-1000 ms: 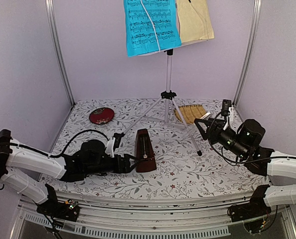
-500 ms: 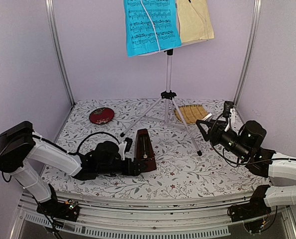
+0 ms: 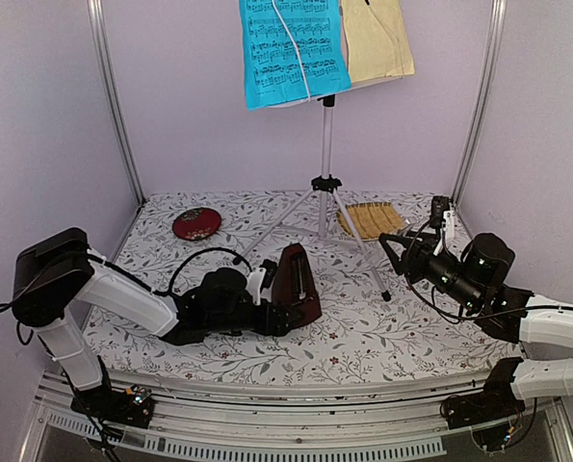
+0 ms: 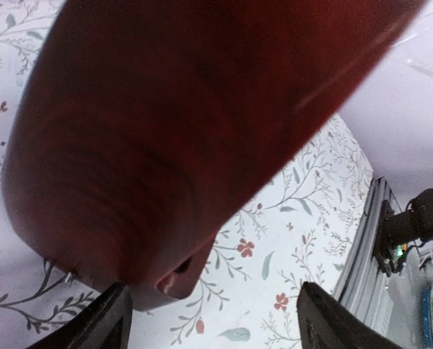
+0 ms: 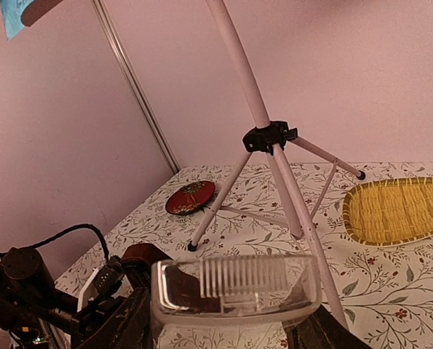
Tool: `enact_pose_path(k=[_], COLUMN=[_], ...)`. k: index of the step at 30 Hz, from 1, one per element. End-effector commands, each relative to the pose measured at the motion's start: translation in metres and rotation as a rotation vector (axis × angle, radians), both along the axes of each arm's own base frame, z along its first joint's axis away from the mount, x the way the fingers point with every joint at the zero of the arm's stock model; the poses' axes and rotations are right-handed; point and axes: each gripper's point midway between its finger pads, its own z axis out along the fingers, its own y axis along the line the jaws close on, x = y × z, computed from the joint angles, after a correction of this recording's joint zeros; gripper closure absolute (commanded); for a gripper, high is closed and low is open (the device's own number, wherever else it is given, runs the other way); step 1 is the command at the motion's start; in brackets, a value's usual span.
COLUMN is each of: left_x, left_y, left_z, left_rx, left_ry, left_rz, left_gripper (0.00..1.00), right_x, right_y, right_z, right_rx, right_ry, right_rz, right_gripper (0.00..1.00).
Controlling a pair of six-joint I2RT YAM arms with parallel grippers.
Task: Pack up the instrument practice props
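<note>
**Left arm at metronome, stand loaded at the back**

- Metronome: front-centre of the bench, standing upright.
- Left gripper: low on the cloth at the metronome's base, reaching in from the left edge. In the wrist view the fingers are spread wide. The dark red body fills the frame above them, with its lower corner over the gap. The left finger sits right at that corner, and cloth shows between the body and the right finger, so there's no clamp on it.
- Right gripper: held above the bench near the right edge, pointing at the tripod legs. Jaws are apart and hold a clear ridged plastic item.
- Music stand: upright at back-centre, legs spread.
- Blue sheet and pale-yellow sheet: side by side on the stand's desk, blue on the left.
- Red dish: back-left corner.
- Yellow woven tray: back-right, just beside a tripod leg.
</note>
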Motion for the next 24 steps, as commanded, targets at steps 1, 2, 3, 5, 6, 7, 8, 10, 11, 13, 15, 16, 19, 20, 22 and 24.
enact_pose_path(k=[1, 2, 3, 5, 6, 7, 8, 10, 11, 13, 15, 16, 19, 20, 22, 24], left_x=[-0.005, -0.008, -0.009, -0.008, -0.004, 0.0, 0.005, 0.02, 0.029, 0.047, 0.068, 0.079, 0.103, 0.109, 0.113, 0.115], left_y=[-0.012, -0.001, 0.009, 0.03, 0.041, 0.051, 0.061, 0.081, 0.092, 0.112, 0.137, 0.152, 0.189, 0.202, 0.222, 0.237], left_z=[0.05, 0.053, 0.06, 0.079, 0.091, 0.104, 0.113, 0.134, 0.143, 0.165, 0.183, 0.191, 0.214, 0.219, 0.225, 0.225], left_rx=[-0.136, -0.137, -0.139, -0.143, -0.14, -0.135, -0.118, -0.07, -0.033, 0.021, 0.065, 0.082, 0.107, 0.117, 0.136, 0.186], left_ry=[-0.107, -0.115, -0.124, -0.141, -0.149, -0.161, -0.163, -0.175, -0.182, -0.195, -0.216, -0.229, -0.278, -0.297, -0.343, -0.38], left_rz=[-0.044, -0.03, -0.015, 0.007, 0.014, 0.013, 0.01, 0.001, 0.0, -0.002, 0.026, 0.053, 0.135, 0.171, 0.23, 0.286], left_gripper=[0.2, 0.19, 0.19, 0.17, 0.16, 0.15, 0.14, 0.13, 0.12, 0.12, 0.12, 0.12, 0.12, 0.12, 0.12, 0.12], right_x=[-0.001, -0.001, -0.002, -0.002, -0.002, -0.003, -0.003, -0.004, -0.005, -0.009, -0.011, -0.012, -0.016, -0.017, -0.018, -0.015], right_y=[0.006, 0.008, 0.012, 0.02, 0.026, 0.034, 0.043, 0.059, 0.067, 0.08, 0.094, 0.102, 0.124, 0.129, 0.138, 0.143], right_z=[0.007, 0.007, 0.005, 0.0, -0.002, -0.004, -0.007, -0.014, -0.016, -0.017, -0.021, -0.029, -0.041, -0.043, -0.049, -0.054], right_rx=[-0.033, -0.049, -0.066, -0.1, -0.113, -0.128, -0.153, -0.188, -0.197, -0.196, -0.21, -0.242, -0.325, -0.334, -0.358, -0.372], right_ry=[-0.026, -0.03, -0.03, -0.03, -0.028, -0.028, -0.028, -0.028, -0.031, -0.039, -0.051, -0.048, -0.078, -0.086, -0.095, -0.094], right_rz=[0.013, 0.015, 0.02, 0.034, 0.044, 0.056, 0.064, 0.079, 0.085, 0.101, 0.103, 0.099, 0.105, 0.109, 0.114, 0.111], right_gripper=[0.49, 0.49, 0.49, 0.49, 0.49, 0.49, 0.49, 0.49, 0.49, 0.5, 0.5, 0.5, 0.5, 0.5, 0.5, 0.5])
